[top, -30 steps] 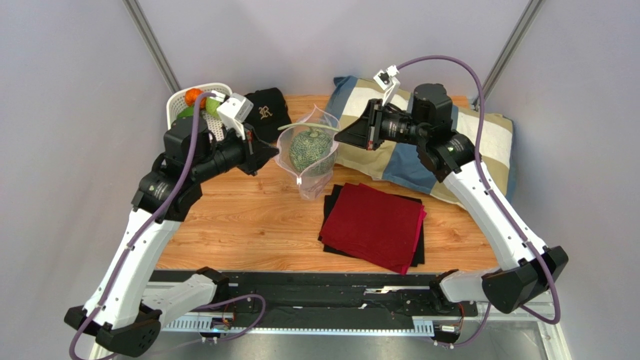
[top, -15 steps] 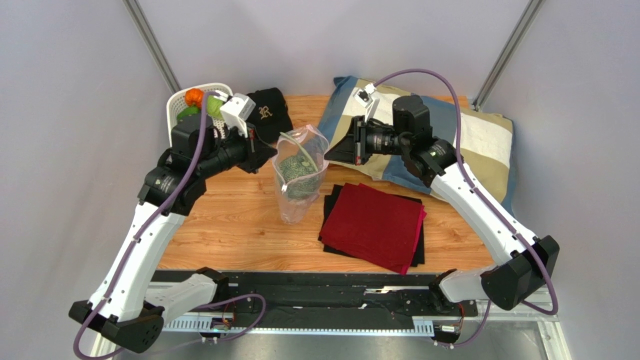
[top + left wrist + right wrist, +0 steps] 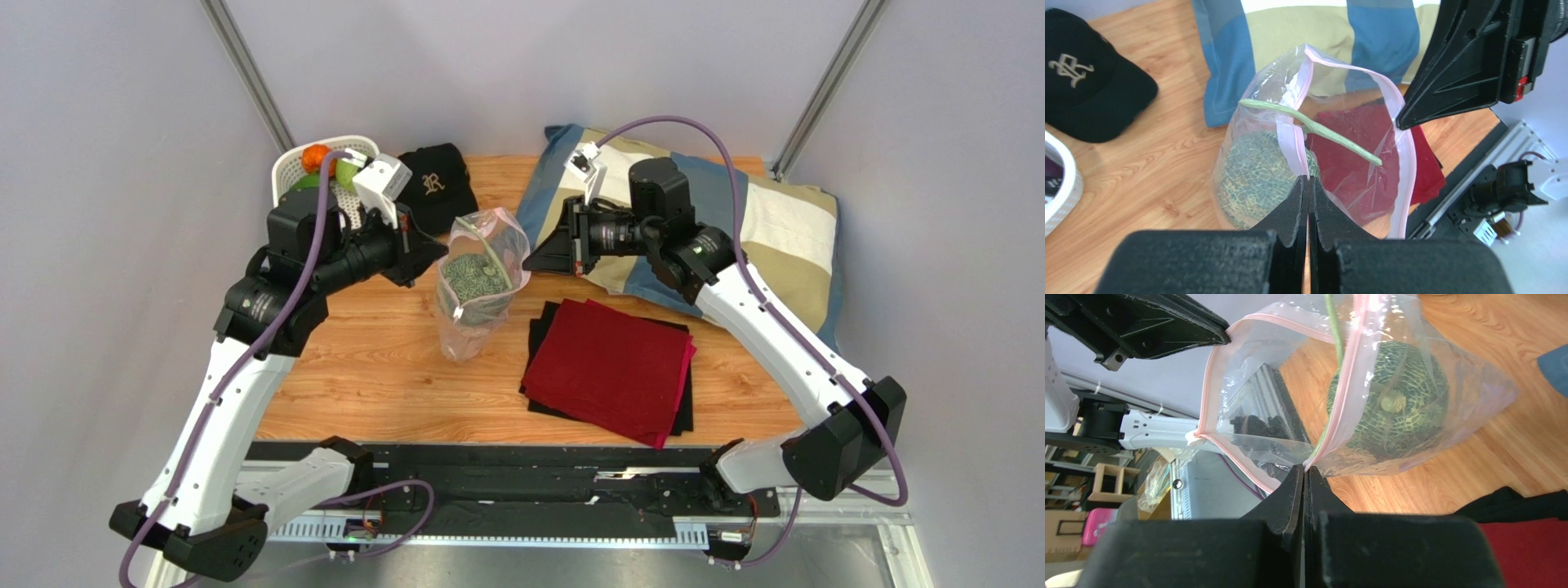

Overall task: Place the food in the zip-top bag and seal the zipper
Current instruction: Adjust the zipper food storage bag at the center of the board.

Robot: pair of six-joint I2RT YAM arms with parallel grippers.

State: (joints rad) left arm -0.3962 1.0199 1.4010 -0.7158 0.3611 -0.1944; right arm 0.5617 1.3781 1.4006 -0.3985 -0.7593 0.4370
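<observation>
Only one mark is showing clearly enough to read: a pale beige embroidered emblem (image 3: 1071,66) is sitting on the front panel of the black baseball cap (image 3: 1097,92), which is lying on the wooden table (image 3: 1149,159). In the left wrist view it is reading as a single ornate, blackletter-style capital R. In the top external view the same emblem is appearing only as a small pale monogram, still readable as an R. A small red tag (image 3: 1521,89) is showing on the black body of the right gripper (image 3: 1401,122), but anything printed on it is coming out too small to read.
</observation>
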